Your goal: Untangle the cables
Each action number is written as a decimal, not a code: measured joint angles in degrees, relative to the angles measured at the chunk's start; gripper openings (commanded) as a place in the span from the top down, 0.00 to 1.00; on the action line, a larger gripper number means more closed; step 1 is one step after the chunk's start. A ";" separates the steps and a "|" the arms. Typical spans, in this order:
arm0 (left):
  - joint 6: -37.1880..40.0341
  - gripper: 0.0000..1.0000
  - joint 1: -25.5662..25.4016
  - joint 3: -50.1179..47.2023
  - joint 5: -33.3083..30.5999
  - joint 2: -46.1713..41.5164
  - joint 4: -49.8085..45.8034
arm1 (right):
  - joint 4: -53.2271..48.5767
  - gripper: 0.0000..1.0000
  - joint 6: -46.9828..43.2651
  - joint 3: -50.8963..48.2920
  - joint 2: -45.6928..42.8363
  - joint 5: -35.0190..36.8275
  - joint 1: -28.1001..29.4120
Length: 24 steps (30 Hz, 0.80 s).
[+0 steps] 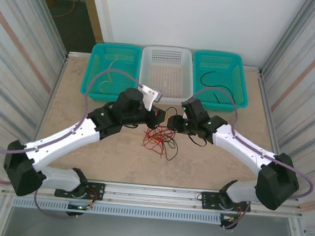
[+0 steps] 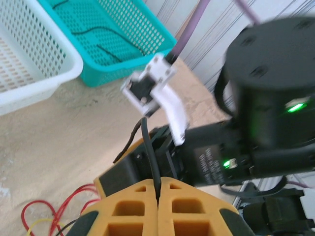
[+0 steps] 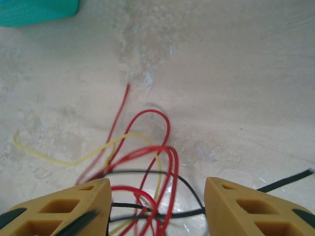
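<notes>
Left gripper (image 2: 157,183): fingers (image 2: 189,210) pressed together and clamped on a black cable (image 2: 147,147), which rises out of the seam between them and runs on ahead of the tips.
Right gripper (image 3: 156,194): fingers (image 3: 64,209) well apart, nothing held, hovering over the table (image 3: 236,73).
Cables (image 1: 158,139): a loose heap on the table, under and between the two sets of fingers. It lies directly below the spread right fingers, and low and left of the left ones.
Red cables (image 3: 165,142): several overlapping loops that reach ahead of the gap between the right fingers.
Yellow cable (image 3: 54,157): trails ahead and left of the right gripper's left finger, then threads back through the red loops.
Black strand (image 3: 290,178): crosses the gap between the right fingers and leaves past the right finger. I cannot tell whether it is the one the left fingers hold.
Handling: probably very light, thin and limp, with a smooth sheath that can slide in a pinch. A hard tug would likely tighten the crossings rather than free them.
Where to hold: best on a single strand clear of the crossings. The straight red end (image 3: 123,103) ahead of the right fingers looks free, so pinch it alone and draw it out slowly.
</notes>
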 measured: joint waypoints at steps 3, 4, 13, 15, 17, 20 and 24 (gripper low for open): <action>-0.17 1.00 0.02 0.00 -1.42 -0.83 1.42 | -0.11 0.51 0.02 -1.86 0.04 0.61 -0.15; -0.31 1.00 0.13 0.00 -2.01 -0.90 1.77 | -0.26 0.50 -0.02 -2.34 -0.04 1.14 -0.24; -3.41 1.00 2.80 -0.07 -2.73 -0.90 4.04 | -2.97 0.33 -2.84 -2.93 -14.45 4.35 -1.36; -4.13 1.00 3.39 -0.11 -2.56 -0.90 4.35 | -2.58 0.29 -4.35 -2.89 -18.88 3.76 -1.36; -4.55 1.00 3.91 -0.11 -2.12 -0.90 4.50 | -1.97 0.27 -5.81 -2.89 -22.73 1.79 -1.27; -5.07 1.00 4.52 -0.11 -1.40 -0.90 4.52 | -0.92 0.26 -7.43 -2.49 -25.53 -1.60 -0.39; -5.66 1.00 4.96 -0.11 -0.24 -0.87 4.83 | -0.44 0.28 -9.42 -0.44 -22.75 -4.52 2.29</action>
